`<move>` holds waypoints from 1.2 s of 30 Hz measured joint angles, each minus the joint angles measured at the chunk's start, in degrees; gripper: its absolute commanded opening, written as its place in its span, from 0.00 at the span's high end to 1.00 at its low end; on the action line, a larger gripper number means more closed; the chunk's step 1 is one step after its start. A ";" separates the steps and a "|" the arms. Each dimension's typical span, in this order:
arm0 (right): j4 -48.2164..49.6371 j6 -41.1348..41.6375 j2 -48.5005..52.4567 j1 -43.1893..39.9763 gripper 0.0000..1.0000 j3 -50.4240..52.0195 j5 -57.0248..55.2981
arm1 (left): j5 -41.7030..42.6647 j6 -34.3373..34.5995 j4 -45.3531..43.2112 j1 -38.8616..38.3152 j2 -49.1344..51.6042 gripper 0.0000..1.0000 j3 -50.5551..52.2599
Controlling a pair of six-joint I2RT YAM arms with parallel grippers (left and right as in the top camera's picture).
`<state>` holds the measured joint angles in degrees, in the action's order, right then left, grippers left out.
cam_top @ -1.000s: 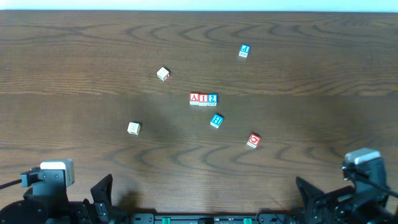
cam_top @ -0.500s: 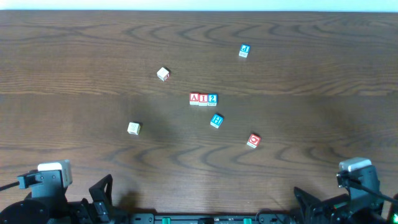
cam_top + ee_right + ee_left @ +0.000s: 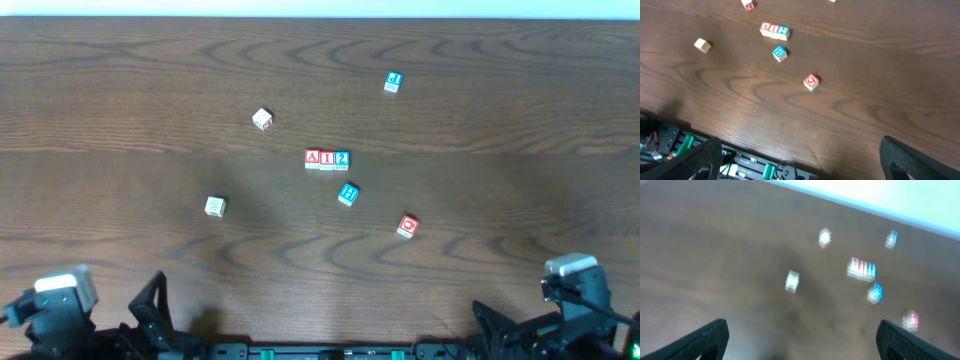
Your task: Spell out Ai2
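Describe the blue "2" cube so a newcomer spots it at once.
Near the middle of the dark wooden table, three cubes touch in a row. The blue cube with a white "2" is its right end, beside the red-framed "I" cube; the blue "H" cube stands apart.

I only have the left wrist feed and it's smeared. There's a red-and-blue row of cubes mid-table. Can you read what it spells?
Observer: Overhead, it reads left to right: A cube, I cube, 2 cube, side by side in one row.
Operator: And the blue blur just below that row?
Observer: That is an H cube, turned at an angle and apart from the row.
Operator: The red blur farther right?
Observer: The right wrist view shows an O cube standing alone.
Operator: Where is the other arm?
Observer: The right gripper is open, holds nothing, and is well back from every cube.
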<state>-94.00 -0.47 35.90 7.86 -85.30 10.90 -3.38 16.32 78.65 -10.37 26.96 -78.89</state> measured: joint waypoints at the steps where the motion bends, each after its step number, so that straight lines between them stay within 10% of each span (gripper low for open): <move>1: -0.02 0.02 0.00 0.00 0.01 0.02 0.02 | -0.11 -1.33 -3.13 1.38 -1.92 0.05 2.36; 18: -0.04 0.02 -0.04 0.00 0.01 0.26 0.02 | 2.64 -11.02 -36.00 7.19 -22.93 0.05 55.89; 36: -0.02 0.04 -0.04 0.00 0.01 0.26 0.00 | 7.67 -11.69 -42.91 7.17 -26.27 0.05 69.68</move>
<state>-94.02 -0.43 35.86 7.86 -85.03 10.90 4.29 4.62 35.75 -3.20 0.69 -9.21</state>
